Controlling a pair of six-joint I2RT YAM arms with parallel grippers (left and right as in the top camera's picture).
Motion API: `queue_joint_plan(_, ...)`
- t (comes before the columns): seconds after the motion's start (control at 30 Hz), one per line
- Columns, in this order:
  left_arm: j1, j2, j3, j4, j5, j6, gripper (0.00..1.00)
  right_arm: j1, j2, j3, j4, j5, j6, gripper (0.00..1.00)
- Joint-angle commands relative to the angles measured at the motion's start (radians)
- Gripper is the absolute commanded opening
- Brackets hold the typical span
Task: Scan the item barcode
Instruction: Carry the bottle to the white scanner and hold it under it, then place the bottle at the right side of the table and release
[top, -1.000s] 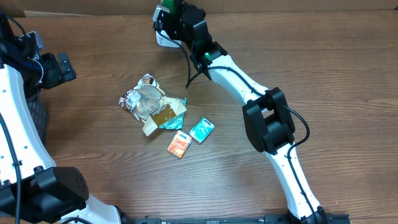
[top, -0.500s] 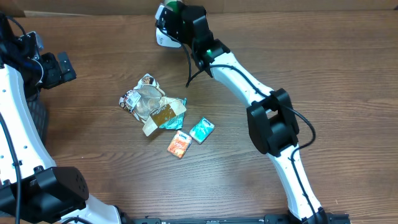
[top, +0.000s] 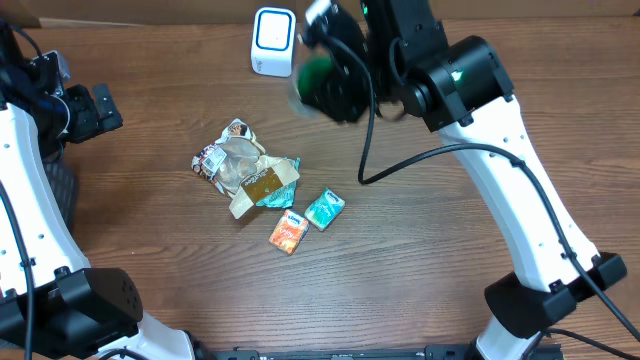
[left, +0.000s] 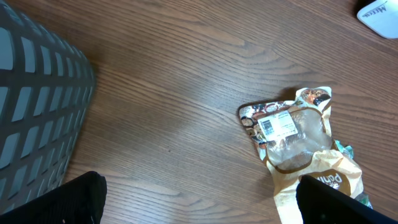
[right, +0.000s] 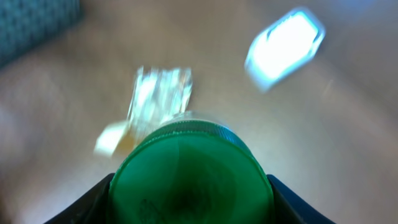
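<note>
My right gripper (top: 328, 82) is shut on a round green container (top: 316, 74), blurred by motion, just right of the white barcode scanner (top: 272, 40) at the table's back edge. In the right wrist view the green container (right: 189, 177) fills the space between the dark fingers of the right gripper (right: 189, 202), and the scanner (right: 285, 46) shows as a blurred white shape at upper right. My left gripper (top: 97, 110) stands open at the far left, apart from everything. Its view shows the left gripper (left: 199, 202) spread wide over bare wood, with the scanner's corner (left: 380, 9) at top right.
A pile of crumpled snack wrappers (top: 245, 170) lies left of centre, also seen from the left wrist (left: 292, 134). An orange packet (top: 288, 232) and a teal packet (top: 324, 209) lie just below it. A grey mesh basket (left: 37, 106) stands at the left edge.
The right arm has swung from over the scanner to its right and toward the table's middle, carrying the green container. The scanner is now uncovered. The left arm has not moved.
</note>
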Motion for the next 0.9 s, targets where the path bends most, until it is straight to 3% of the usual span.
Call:
queue_joint_plan(0.0,0.000,0.003,-0.002,0.000,0.004,0.022,1.00,-0.014,0.069,-0.049,-0.156,0.074,0.031,0.28)
queue_joint_plan(0.1,-0.001,0.003,-0.002,0.000,0.004,0.022,1.00,-0.044,0.092,-0.156,-0.186,0.110,0.077,0.28)
queue_joint_plan(0.27,0.000,0.003,-0.002,0.000,0.004,0.022,1.00,-0.184,0.097,-0.412,-0.017,0.139,0.264,0.28)
queue_joint_plan(0.43,0.000,0.003,-0.002,0.000,0.004,0.022,1.00,-0.359,0.097,-0.543,0.114,0.339,0.472,0.23)
queue_joint_plan(0.67,-0.001,0.003,-0.002,0.000,0.004,0.022,1.00,-0.486,0.098,-0.670,0.297,0.366,0.489,0.24)
queue_joint_plan(0.7,0.000,0.003,-0.002,0.000,0.004,0.022,1.00,-0.486,0.098,-0.674,0.293,0.367,0.489,0.29)
queue_joint_plan(0.77,0.000,0.003,-0.002,0.000,0.004,0.022,1.00,-0.484,0.098,-0.674,0.290,0.366,0.489,0.49)
queue_joint_plan(0.87,-0.001,0.003,-0.002,0.001,0.004,0.022,1.00,-0.485,0.098,-0.674,0.290,0.366,0.489,0.51)
